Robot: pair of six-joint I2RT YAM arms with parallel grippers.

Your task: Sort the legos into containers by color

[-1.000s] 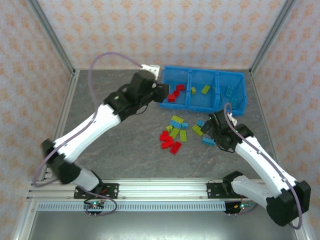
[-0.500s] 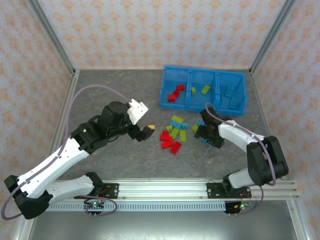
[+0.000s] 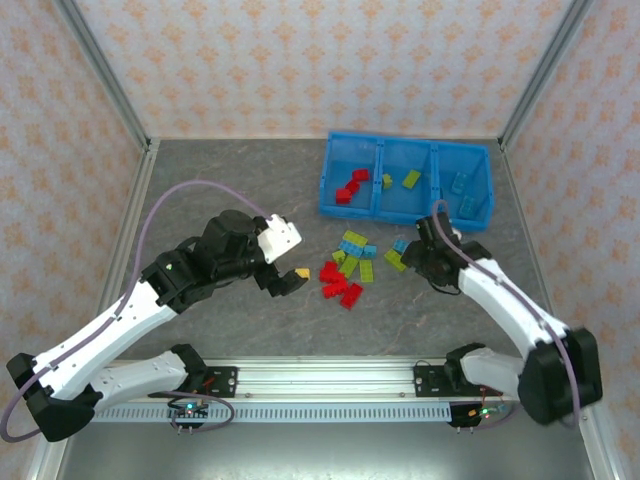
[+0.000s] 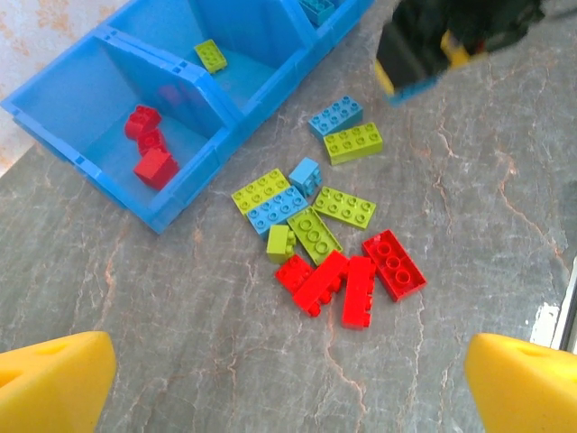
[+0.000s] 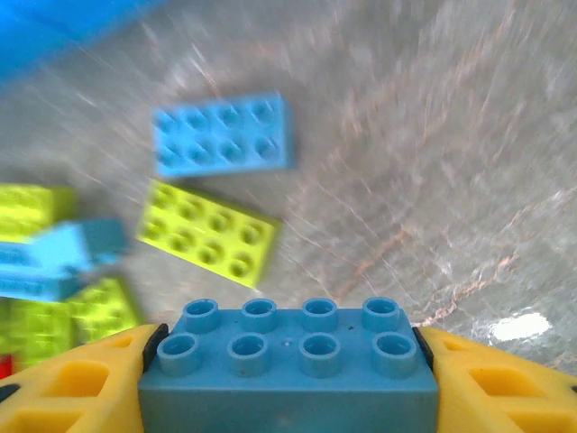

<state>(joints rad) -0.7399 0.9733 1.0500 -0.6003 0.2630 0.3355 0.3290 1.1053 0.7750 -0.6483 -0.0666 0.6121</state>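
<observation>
The containers are three compartments of a blue bin [image 3: 480, 215] [image 4: 86, 95]. Its left one holds red legos [image 3: 350, 186] [image 4: 149, 153], the middle one yellow-green, the right one light blue. Loose legos lie in front of it: red ones [image 3: 340, 280] [image 4: 352, 280], with yellow-green [image 4: 343, 206] and light blue [image 4: 335, 114] further back. My left gripper [image 3: 285, 280] [image 4: 288, 392] hangs open over bare table, left of the red bricks. My right gripper [image 3: 422, 256] [image 5: 288, 365] is shut on a light blue brick [image 5: 288, 379], right of the pile.
Metal frame posts and patterned walls close in the grey marbled table [image 3: 230, 190] on three sides. A rail [image 3: 320, 380] with the arm bases runs along the near edge. Bare table lies left of the pile and in front of it.
My left arm has pulled back from the bin's left compartment to the table beside the pile, and its jaws have opened. My right gripper has closed on a light blue brick and shifted slightly toward the bin.
</observation>
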